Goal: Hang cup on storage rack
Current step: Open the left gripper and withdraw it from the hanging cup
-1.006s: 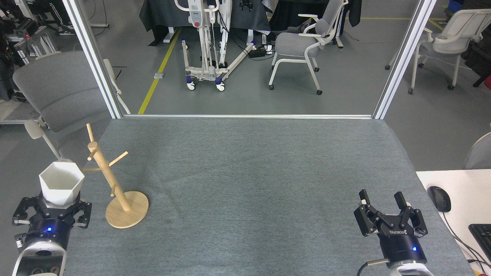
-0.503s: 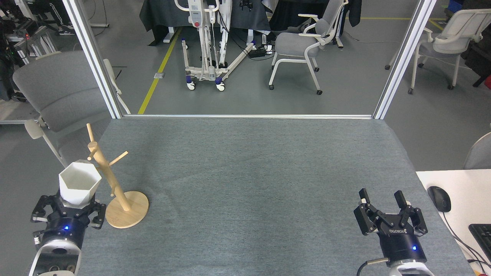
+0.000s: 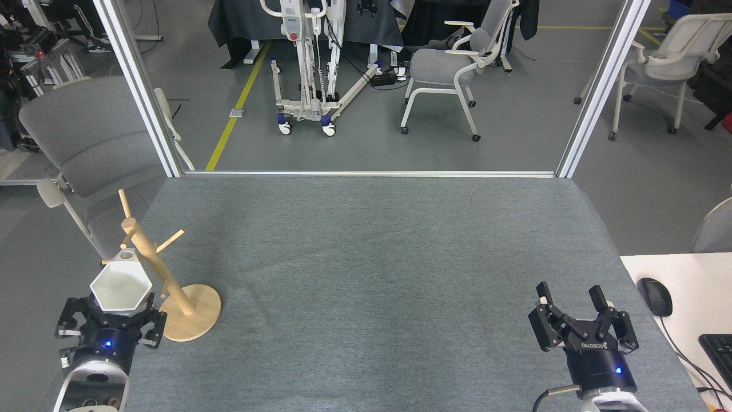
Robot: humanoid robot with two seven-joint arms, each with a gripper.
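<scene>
Head view, left claw (image 3: 117,313) opening around cup (image 3: 121,286), touching storage rack (image 3: 166,283), right claw (image 3: 575,312) spread

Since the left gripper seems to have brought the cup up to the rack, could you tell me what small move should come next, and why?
Probably backing the left gripper away from the cup. The left gripper is opening around the matte white hexagonal cup against the post of the light wooden mug tree, the cup's handle apparently over a lower peg; whether it is fully seated cannot be seen. The right gripper rests open, far off.
</scene>
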